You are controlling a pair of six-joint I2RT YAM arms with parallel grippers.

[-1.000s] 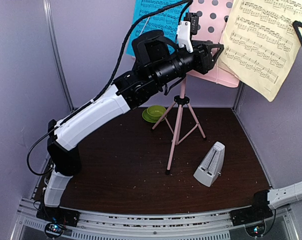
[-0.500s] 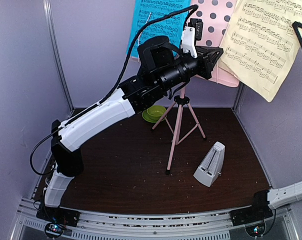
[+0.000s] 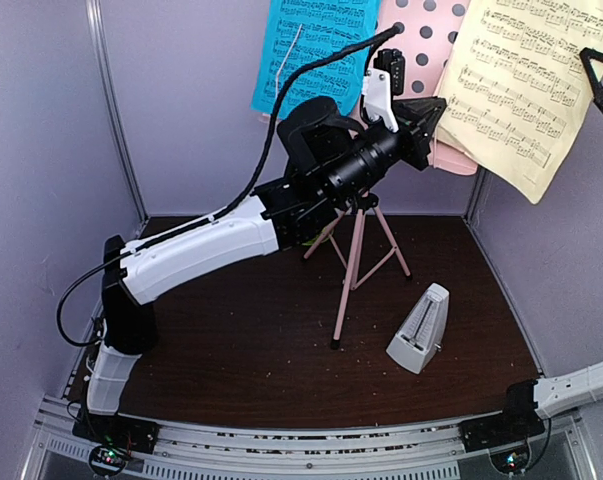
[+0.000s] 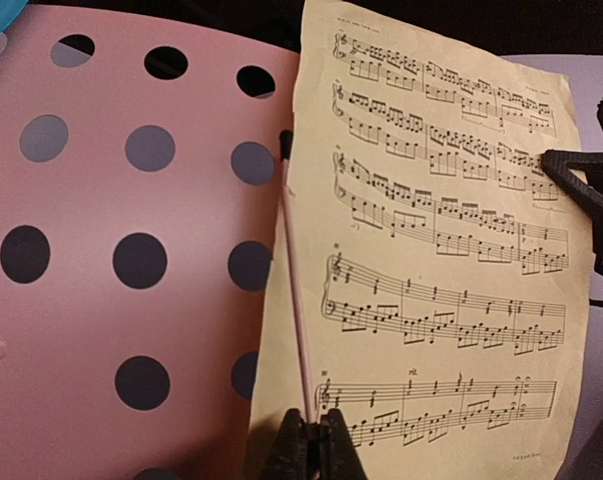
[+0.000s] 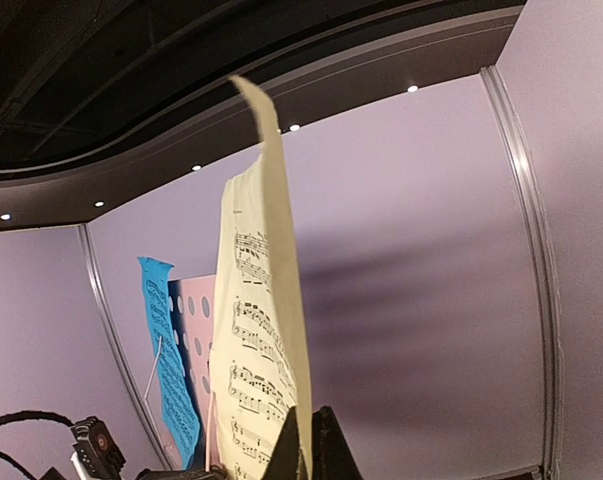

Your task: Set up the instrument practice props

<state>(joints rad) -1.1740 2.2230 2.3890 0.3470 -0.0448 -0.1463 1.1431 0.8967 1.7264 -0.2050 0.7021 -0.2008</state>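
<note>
**Left arm lowers while both grippers keep the yellow page pinned**

Over the last second the left arm's white-and-black forearm has sunk and swung slightly right, so it now hides the green bowl that showed under it. Its wrist has stayed at the lower right edge of the stand's desk. I read this as a small adjustment rather than a new step.

The blue sheet-music page hangs on the left of the pink hole-punched music stand, whose tripod legs stand on the dark brown table.

The left gripper is closed tight. It seems to pinch the lower end of a thin pink retaining rod, which lies along the left edge of the pale-yellow sheet-music page.

That page overhangs the desk's right side, tilted and barely shifted. The right gripper is clamped on the page's far edge, so the page looks held in place but not yet let go.

The white pyramid metronome has not moved and stands near the tripod's front leg, to its right.
</note>
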